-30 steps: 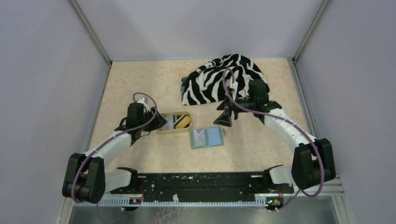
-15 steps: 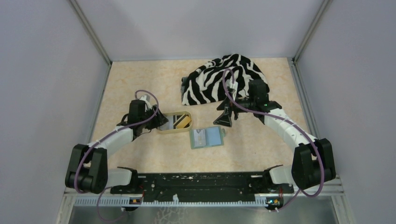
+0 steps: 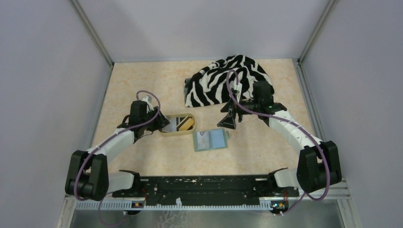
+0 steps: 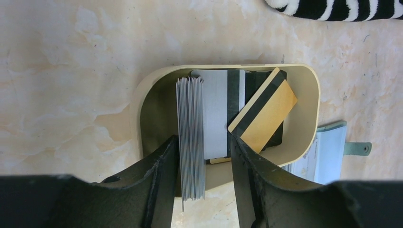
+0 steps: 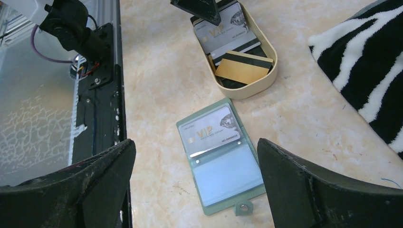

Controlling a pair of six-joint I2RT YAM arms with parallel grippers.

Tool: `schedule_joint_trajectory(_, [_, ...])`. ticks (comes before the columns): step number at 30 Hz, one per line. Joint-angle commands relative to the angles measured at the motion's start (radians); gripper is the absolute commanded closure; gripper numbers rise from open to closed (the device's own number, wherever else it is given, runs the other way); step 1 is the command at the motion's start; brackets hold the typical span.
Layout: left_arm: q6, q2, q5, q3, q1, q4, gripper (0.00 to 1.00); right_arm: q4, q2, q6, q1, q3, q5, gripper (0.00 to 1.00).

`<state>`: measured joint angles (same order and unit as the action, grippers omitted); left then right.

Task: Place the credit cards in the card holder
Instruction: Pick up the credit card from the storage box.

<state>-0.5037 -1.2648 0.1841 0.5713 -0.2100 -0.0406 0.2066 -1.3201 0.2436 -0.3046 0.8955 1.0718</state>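
In the tan oval tray, just beside the card holder, you have the credit cards: a pack standing on edge at the tray's left side, a silver card lying flat beside it, and a yellow-orange card with a dark stripe tilted over dark ones. Your left gripper is spread around the upright pack; one finger is at its face, the other apart from it. They look light, stiff and slick, so expect them to fan or slip; take the pack across its flat faces, low down, rather than prising at a flat card. The card holder lies open on the marbled desk; it is sage green and round-cornered, with clear pale pockets that look soft and a small tab, and one silver VIP card sits in a pocket. Your right gripper hangs spread wide above it, holding nothing. The zebra cloth sits apart at the back.
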Motion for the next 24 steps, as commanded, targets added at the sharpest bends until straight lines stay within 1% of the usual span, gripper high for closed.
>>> schedule_joint_trajectory(1, [0.001, 0.038, 0.001, 0.027, 0.009, -0.02, 0.5, -0.021, -0.004, 0.024, 0.003, 0.034, 0.035, 0.03])
schedule_joint_trajectory(10, [-0.001, 0.077, -0.009, 0.021, 0.016, -0.043, 0.51, -0.021, -0.004, 0.025, 0.004, 0.034, 0.035, 0.03])
schedule_joint_trajectory(24, [-0.009, 0.098, -0.08, -0.006, 0.018, -0.068, 0.64, -0.019, -0.002, 0.025, 0.003, 0.033, 0.036, 0.03])
